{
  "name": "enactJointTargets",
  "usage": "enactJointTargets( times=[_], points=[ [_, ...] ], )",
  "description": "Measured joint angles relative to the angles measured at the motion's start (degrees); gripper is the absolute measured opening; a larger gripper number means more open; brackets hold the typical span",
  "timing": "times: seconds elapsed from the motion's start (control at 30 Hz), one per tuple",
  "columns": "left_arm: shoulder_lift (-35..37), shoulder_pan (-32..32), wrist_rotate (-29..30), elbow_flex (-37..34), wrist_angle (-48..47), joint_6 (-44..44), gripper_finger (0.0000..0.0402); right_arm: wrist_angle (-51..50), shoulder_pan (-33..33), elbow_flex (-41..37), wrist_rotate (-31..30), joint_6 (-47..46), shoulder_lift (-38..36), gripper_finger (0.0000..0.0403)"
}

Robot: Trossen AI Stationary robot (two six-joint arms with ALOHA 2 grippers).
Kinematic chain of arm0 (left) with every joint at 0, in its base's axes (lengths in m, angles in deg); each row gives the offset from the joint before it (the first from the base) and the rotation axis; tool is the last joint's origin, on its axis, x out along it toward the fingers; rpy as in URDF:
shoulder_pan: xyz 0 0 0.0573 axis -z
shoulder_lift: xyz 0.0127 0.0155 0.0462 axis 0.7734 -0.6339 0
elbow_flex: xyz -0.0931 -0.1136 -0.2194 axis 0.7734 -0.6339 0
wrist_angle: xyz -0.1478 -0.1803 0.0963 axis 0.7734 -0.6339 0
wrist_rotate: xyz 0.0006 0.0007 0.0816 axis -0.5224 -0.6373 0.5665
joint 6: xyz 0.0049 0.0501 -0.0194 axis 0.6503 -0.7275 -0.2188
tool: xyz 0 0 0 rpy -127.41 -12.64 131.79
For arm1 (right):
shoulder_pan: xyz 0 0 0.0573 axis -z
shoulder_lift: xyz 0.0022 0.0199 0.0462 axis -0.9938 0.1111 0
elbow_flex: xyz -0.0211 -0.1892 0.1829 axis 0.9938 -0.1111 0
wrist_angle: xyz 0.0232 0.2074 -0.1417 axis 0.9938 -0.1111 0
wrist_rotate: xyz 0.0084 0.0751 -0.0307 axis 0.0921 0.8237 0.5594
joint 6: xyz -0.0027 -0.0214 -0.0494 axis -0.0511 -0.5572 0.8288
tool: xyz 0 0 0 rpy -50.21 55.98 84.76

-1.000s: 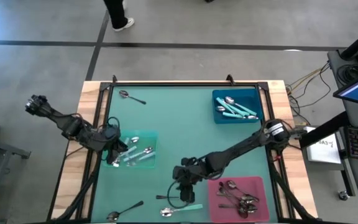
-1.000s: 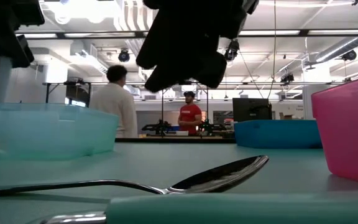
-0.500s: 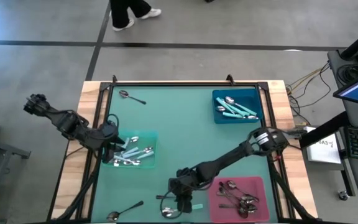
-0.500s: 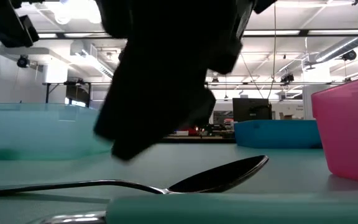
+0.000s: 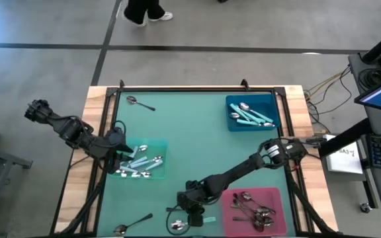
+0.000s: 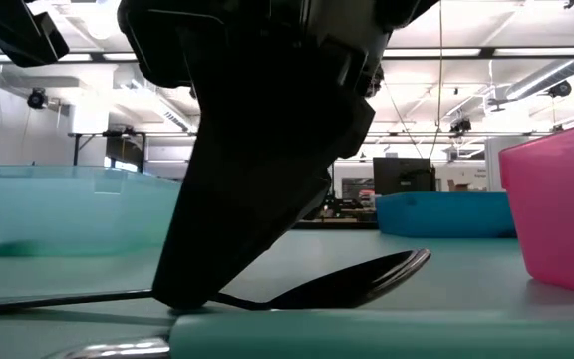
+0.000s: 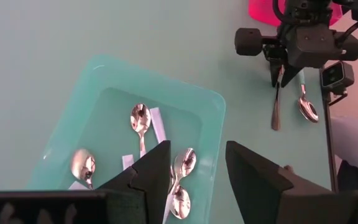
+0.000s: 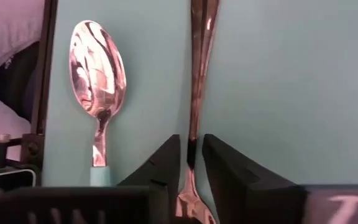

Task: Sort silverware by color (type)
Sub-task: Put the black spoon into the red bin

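My right gripper (image 5: 190,210) is low at the table's near edge. It is open, and its fingers stand narrowly on either side of the handle of an all-metal spoon (image 8: 201,50), with thin gaps showing in the right wrist view. A teal-handled spoon (image 8: 97,68) lies flat beside it. In the low view the right gripper (image 6: 257,189) reaches down to the table at that spoon's handle, and the bowl (image 6: 357,279) rests on the table. My left gripper (image 7: 197,168) is open and empty above the pale teal tray (image 5: 157,145), which holds several pale-handled spoons (image 7: 140,121).
A blue tray (image 5: 233,106) at the far right holds teal-handled spoons. A pink tray (image 5: 230,198) at the near right holds all-metal spoons. Loose spoons lie at the far left (image 5: 139,103) and the near left (image 5: 132,223). A person walks on the floor beyond the table.
My right gripper has moved toward the table's near edge and down, until its fingers straddle the metal spoon's handle. My left gripper has risen slightly over the pale teal tray.
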Motion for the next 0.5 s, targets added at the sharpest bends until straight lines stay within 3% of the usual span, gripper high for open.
enactJointTargets(
  times=[0.17,0.5],
  points=[
    [-0.02,0.00,0.00,0.00,0.02,-0.01,0.0139,-1.59,0.28,0.02,-0.72,0.12,0.05,0.0016],
    [-0.11,0.00,0.02,0.00,0.07,0.00,0.0139,-5.23,1.61,-0.50,0.08,2.25,-2.94,0.0010]
  ],
)
